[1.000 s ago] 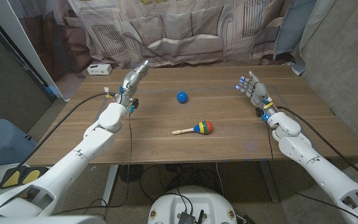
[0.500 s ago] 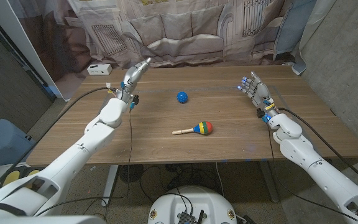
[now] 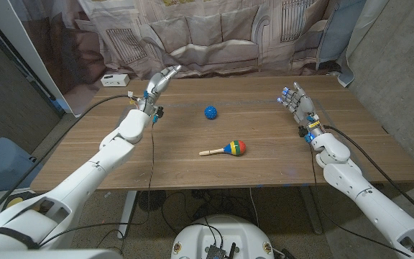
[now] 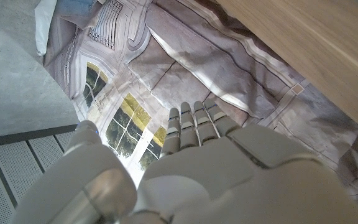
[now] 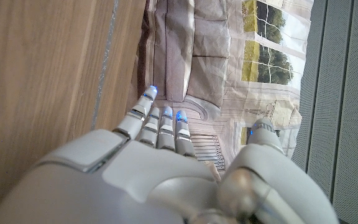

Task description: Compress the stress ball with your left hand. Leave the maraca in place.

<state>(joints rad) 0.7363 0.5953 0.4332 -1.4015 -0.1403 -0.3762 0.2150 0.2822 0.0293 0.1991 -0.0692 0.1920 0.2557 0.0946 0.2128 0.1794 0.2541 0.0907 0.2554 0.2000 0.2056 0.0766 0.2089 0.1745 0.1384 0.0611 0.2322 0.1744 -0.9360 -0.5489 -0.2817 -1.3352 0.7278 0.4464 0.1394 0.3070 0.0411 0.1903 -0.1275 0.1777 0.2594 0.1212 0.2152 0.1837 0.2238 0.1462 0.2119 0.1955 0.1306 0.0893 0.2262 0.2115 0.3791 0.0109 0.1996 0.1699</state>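
A small blue stress ball sits on the wooden table a little beyond the middle. Nearer me lies the maraca, a red, yellow, green and blue head on a pale wooden handle pointing left. My left hand hovers above the table's far left part, well left of the ball, fingers stretched out together and holding nothing; the left wrist view shows those straight fingers. My right hand stands at the far right, fingers extended and empty, as the right wrist view's hand confirms.
A small white box sits at the table's far left corner. A printed cloth backdrop hangs just behind the far edge. Black cables run along both forearms.
My left hand has moved away from me and rightward, rising toward the table's far edge. The right hand has shifted slightly rightward; the ball and maraca have kept their places.
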